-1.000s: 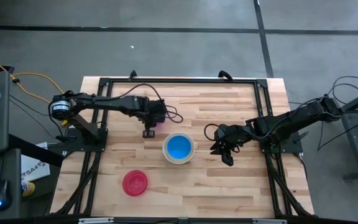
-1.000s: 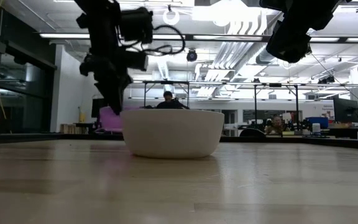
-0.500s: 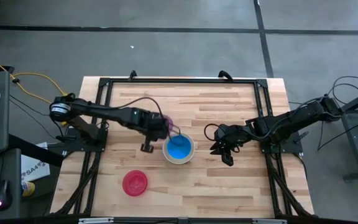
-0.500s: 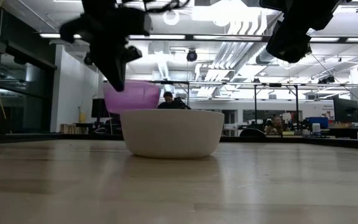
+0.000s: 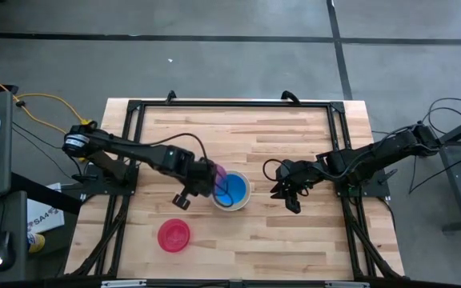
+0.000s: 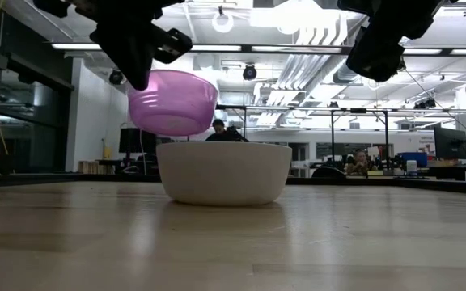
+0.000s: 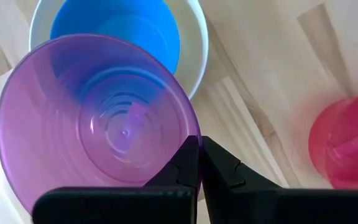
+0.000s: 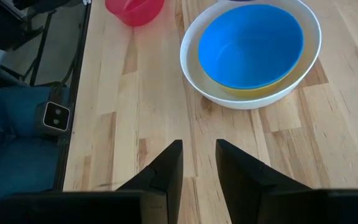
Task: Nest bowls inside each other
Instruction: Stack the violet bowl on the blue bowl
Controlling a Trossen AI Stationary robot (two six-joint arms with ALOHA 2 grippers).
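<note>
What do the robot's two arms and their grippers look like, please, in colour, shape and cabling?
Both arms are dark, slim and jointed, with loose black cables looping beside them near the wrists. The left arm has a round silver-ringed joint with an orange mark at its base. The left gripper and right gripper each have two flat, matte black fingers tapering to angled tips.

Robotics lab or open workshop floor, industrial in character. Bare grey concrete floor (image 5: 238,64) with dark seam lines around a butcher-block wooden table (image 5: 294,136) bolted into a black metal frame (image 5: 134,108). Yellow cable (image 5: 42,100) trails off the left edge. Low view: high ceiling with strip lights (image 6: 298,50) and exposed ducting (image 6: 318,69), rows of workstations with monitors (image 6: 450,144), people seated far back (image 6: 218,129).
</note>
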